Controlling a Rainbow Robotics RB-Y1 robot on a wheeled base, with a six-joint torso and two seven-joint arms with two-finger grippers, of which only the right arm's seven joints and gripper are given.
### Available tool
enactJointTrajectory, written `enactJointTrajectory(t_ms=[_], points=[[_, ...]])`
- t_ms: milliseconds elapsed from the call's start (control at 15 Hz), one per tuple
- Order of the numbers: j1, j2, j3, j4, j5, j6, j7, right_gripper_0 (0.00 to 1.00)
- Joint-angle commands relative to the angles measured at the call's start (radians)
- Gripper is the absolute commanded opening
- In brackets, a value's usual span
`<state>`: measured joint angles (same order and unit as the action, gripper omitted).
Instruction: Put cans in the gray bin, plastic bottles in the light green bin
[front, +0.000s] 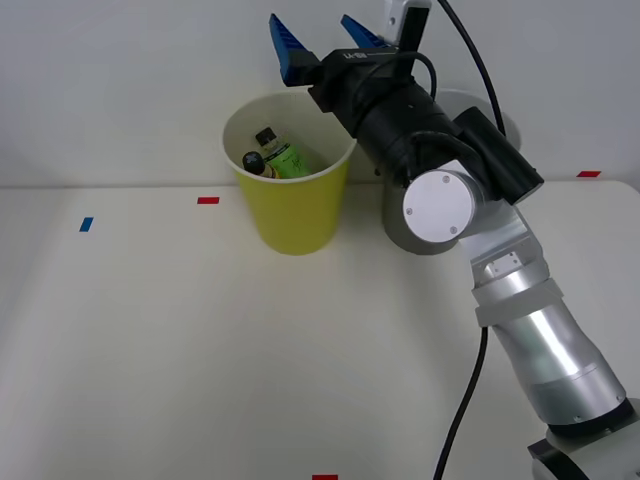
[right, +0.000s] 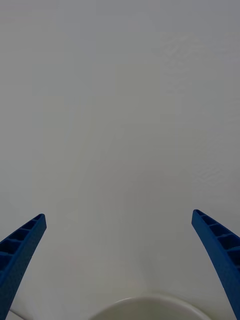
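The white table (front: 200, 350) takes up most of the front view, from the middle down to the bottom. Its far edge runs across the frame about a third of the way down, and a plain pale wall (front: 120, 80) stands behind it. The whole left half and the lower middle of the table are bare, so there is lots of room there. Small tape marks sit on it: a blue mark (front: 86, 224) at the left, a red mark (front: 208, 200) just left of the bins, a second red mark (front: 588, 174) at the far right edge, and a third red mark (front: 325, 478) at the bottom middle.

The light green bin (front: 293, 215) stands upright at the upper middle, near the far edge. The plastic bottles (front: 272, 155) lie inside it, the bright green one leaning next to the darker one. The gray bin (front: 415, 235) stands just to the right of it, mostly hidden behind my arm (front: 520, 300), which comes in from the lower right.

My right gripper (front: 325, 35) is up high at the top middle, above the back rim of the light green bin. My two blue fingers (right: 20, 250) are spread wide apart. Nothing is between them and they touch nothing. In the wrist view I see the pale wall ahead and a curved white rim (right: 145, 302) at the bottom middle.
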<state>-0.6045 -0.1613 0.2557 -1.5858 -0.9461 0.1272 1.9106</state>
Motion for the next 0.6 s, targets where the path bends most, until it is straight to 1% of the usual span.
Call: enactJointTrajectory(t_ms=[67,200,267,400,600], points=[[0.005,-0.029,0.03,-0.002,-0.006,-0.032,0.001,1.0],[0.022,-0.06,0.082,-0.009,-0.028,-0.115,0.001,1.0],[0.042,-0.083,0.106,-0.039,-0.033,-0.139,0.001,1.0],[0.086,-0.112,0.114,-0.108,-0.04,-0.139,-0.005,1.0],[0.209,-0.147,0.112,-0.227,-0.039,-0.139,-0.004,1.0]])
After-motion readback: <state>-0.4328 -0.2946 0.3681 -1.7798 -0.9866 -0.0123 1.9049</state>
